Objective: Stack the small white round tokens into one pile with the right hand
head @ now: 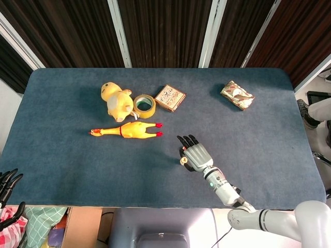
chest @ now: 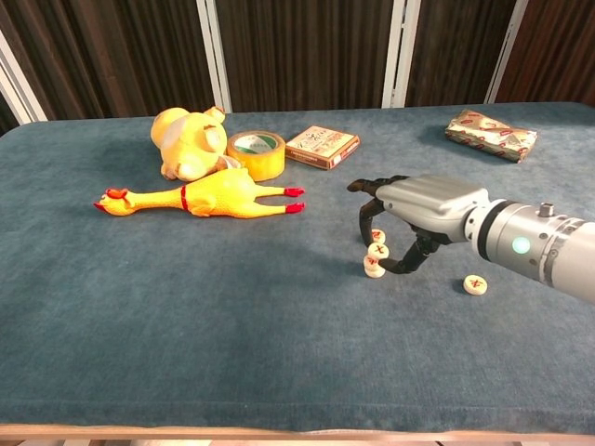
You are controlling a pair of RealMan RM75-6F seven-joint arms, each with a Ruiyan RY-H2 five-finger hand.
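Several small white round tokens with red marks lie on the blue table (chest: 186, 307). My right hand (chest: 420, 210) arches over a cluster of them and pinches one token (chest: 376, 251) between thumb and a finger. That token hangs just above a flat token (chest: 375, 268), and another token (chest: 377, 236) lies right behind. A further token (chest: 475, 284) lies apart to the right, under the forearm. In the head view my right hand (head: 195, 152) hides most of the cluster, with one token (head: 183, 160) showing at its left edge. My left hand (head: 6, 182) hangs off the table's near left corner, fingers spread and holding nothing.
A rubber chicken (chest: 200, 199), a yellow plush toy (chest: 186, 141), a tape roll (chest: 257, 153) and a small patterned box (chest: 322, 146) lie at the back left. A wrapped packet (chest: 490, 134) lies at the far right.
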